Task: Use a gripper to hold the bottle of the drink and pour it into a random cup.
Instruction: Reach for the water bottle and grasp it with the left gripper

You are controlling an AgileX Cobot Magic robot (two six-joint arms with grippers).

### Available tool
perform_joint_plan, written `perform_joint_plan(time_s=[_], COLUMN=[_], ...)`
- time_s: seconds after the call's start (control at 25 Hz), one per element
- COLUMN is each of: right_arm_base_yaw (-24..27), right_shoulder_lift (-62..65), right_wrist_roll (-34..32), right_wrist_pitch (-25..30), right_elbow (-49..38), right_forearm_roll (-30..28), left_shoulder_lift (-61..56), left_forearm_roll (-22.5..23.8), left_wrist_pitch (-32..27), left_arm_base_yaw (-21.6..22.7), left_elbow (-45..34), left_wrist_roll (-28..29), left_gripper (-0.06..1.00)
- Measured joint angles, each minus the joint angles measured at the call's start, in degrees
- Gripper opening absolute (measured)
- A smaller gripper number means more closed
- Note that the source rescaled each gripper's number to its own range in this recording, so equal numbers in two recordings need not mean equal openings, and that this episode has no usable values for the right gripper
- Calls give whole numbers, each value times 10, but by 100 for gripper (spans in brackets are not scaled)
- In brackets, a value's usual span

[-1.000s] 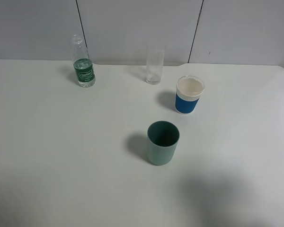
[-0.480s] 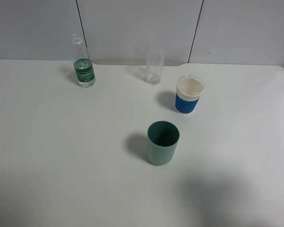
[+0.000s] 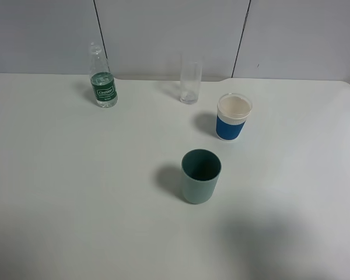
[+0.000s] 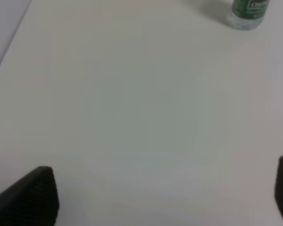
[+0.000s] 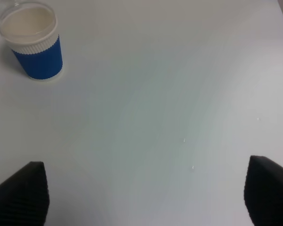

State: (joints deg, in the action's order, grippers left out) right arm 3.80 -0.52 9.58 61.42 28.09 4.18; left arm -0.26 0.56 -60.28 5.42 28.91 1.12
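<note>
On white table (image 3: 76,192): bottle (image 3: 103,81), cup (image 3: 200,176) upright | behind: grey panelled wall (image 3: 169,35)

We are seeing what is looking like a lab or test room: a plain white table (image 3: 58,192) is standing against grey wall panels (image 3: 163,35) with dark seams, bearing a bottle (image 3: 103,84), a glass (image 3: 190,84), a blue cup (image 3: 233,119) and a teal cup (image 3: 200,181).

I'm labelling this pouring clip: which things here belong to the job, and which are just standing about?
Job: small clear plastic bottle with green label; plain teal-green plastic cup; left gripper; right gripper.
Standing about: blue-and-white ribbed cup; tall clear drinking glass.
</note>
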Motion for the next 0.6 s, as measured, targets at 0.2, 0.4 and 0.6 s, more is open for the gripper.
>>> perform_joint_plan(time_s=[0.2,0.4,0.6], right_arm_base_yaw=[0,0,0], right_shoulder_lift=[0,0,0], right_wrist_roll=[0,0,0], right_wrist_pitch=[0,0,0], right_elbow=[0,0,0], right_forearm_roll=[0,0,0], left_shoulder_lift=[0,0,0], left_forearm_roll=[0,0,-1], left_wrist_pitch=[0,0,0], left_arm_base_yaw=[0,0,0], left_elbow=[0,0,0], left_wrist_roll=[0,0,0], left_gripper=[83,83,83])
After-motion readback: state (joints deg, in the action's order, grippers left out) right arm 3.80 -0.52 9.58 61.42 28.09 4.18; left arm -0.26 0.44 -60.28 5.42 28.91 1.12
